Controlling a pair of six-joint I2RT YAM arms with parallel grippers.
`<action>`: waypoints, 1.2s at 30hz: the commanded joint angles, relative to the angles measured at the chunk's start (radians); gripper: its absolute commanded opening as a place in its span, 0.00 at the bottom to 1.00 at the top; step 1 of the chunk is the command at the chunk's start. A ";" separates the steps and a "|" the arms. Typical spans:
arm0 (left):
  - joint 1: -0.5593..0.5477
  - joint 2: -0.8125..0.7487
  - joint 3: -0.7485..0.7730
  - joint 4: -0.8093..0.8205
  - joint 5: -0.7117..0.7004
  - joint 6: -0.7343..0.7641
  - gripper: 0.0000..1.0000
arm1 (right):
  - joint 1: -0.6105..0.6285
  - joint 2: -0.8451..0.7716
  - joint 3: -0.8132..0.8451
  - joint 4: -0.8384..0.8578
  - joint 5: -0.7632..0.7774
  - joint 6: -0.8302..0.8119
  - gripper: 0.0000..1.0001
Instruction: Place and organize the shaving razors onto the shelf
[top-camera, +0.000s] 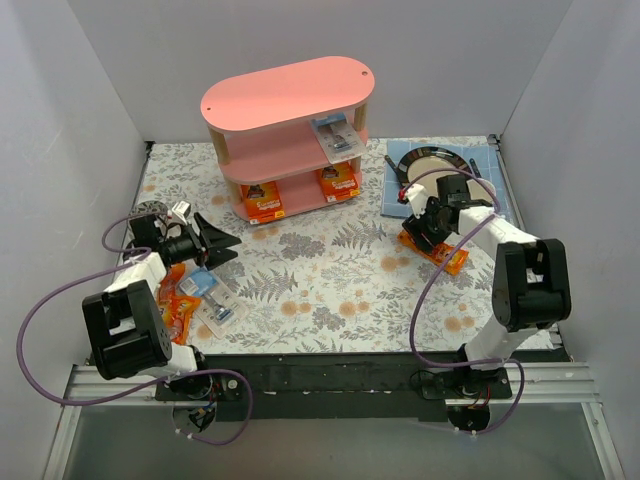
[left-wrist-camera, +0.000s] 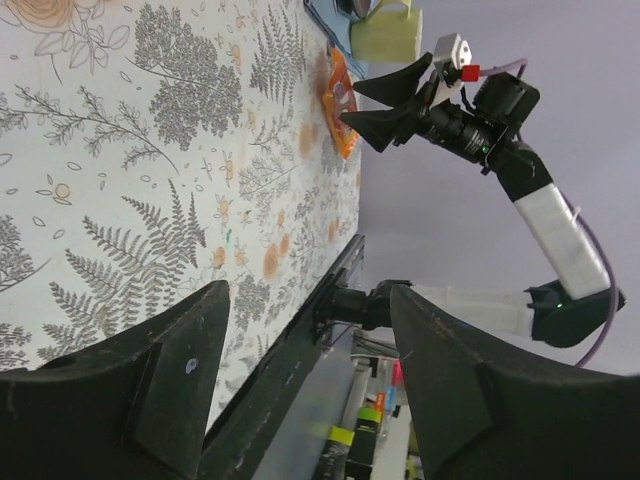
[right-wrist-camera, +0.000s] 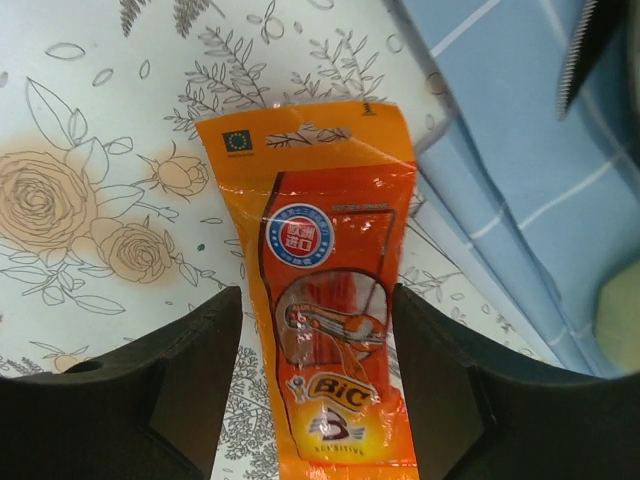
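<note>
Ahead of our left tool the tabletop lies open; ahead of our right tool, a blue mat edges in from one side.

I see the shelf standing near the far edge of the table, a little left of centre. A blister pack lies at the right end of its middle tier. On the bottom tier, the left card pack and the right card pack stand side by side. A mat fills the far right corner, with a plate on it. Just in front of the mat lies a crinkly bag, with my right gripper over it, a finger on either side. Toward the near left corner, loose blister packs lie beside a heap of bags that sits closer to the left edge. My left gripper hangs just behind them.
</note>
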 joint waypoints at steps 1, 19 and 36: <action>0.018 -0.017 0.049 -0.120 -0.031 0.161 0.65 | -0.004 0.104 0.090 -0.036 -0.034 -0.043 0.68; 0.025 -0.014 0.135 -0.268 0.063 0.276 0.62 | 0.415 0.073 0.175 -0.320 -0.173 -0.665 0.07; -0.305 0.028 0.295 -0.651 -0.147 0.664 0.61 | 0.598 -0.235 -0.212 -0.015 -0.074 -1.233 0.55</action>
